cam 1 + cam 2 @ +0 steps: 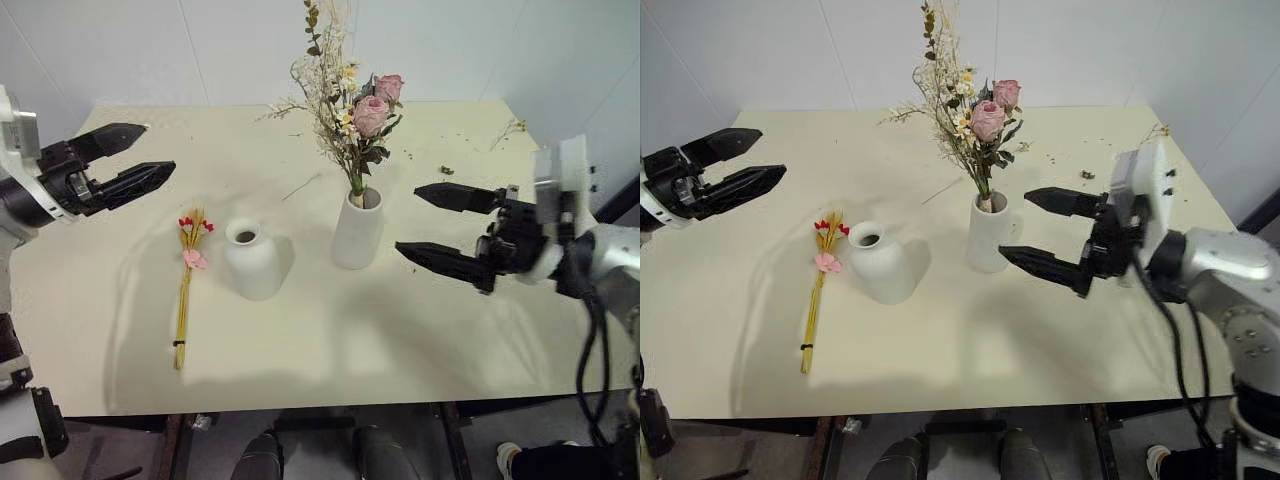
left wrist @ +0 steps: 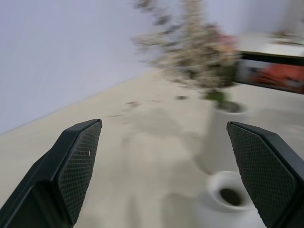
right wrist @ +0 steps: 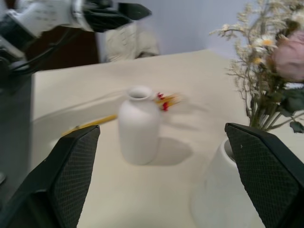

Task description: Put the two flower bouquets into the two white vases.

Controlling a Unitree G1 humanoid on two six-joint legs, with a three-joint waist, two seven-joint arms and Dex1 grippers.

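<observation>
R gripper [image 1: 432, 224] open; L wrist view: short vase [image 2: 230, 195] mouth.

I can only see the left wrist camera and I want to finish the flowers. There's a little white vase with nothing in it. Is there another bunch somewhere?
Observer: Yes. A slim bunch of yellow wheat-like stalks with red buds and a pink blossom lies flat on the cream table, just to the robot's left of the short rounded white ceramic vase.
Operator: Is my claw close to it?
Observer: The left gripper hovers open above the table, farther back and to the left of that bunch, not touching it.
Operator: Is the other claw holding anything?
Observer: No. The right gripper is open and empty, to the right of the taller tapered white vase.
</observation>
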